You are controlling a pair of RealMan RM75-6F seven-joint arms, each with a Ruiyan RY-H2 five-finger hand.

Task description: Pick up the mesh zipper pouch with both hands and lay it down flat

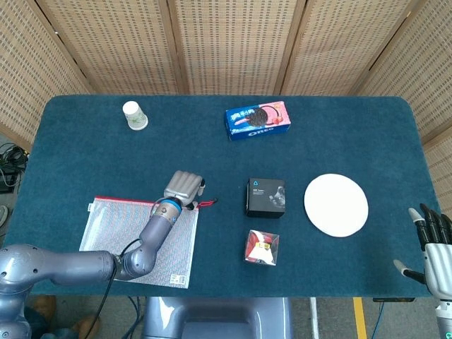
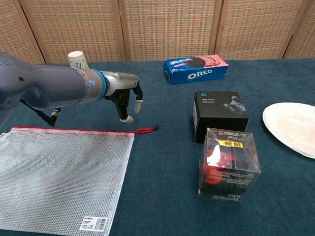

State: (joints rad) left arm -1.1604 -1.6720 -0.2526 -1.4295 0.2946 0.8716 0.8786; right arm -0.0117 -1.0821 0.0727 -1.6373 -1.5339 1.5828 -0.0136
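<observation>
The mesh zipper pouch (image 1: 134, 241) (image 2: 59, 177) lies flat at the front left of the blue table, its red zipper along the far edge and the red pull tab (image 2: 146, 130) at the right corner. My left hand (image 1: 185, 186) (image 2: 126, 101) hovers just above and behind that tab with fingers hanging down and apart, holding nothing. At the table's front right edge my right hand (image 1: 436, 240) is open, fingers spread, far from the pouch; the chest view does not show it.
A black box (image 1: 265, 197) (image 2: 219, 115) and a clear box with red contents (image 1: 262, 247) (image 2: 229, 165) stand right of the pouch. A white plate (image 1: 336, 205) lies further right. An Oreo box (image 1: 258, 120) and a paper cup (image 1: 134, 116) sit at the back.
</observation>
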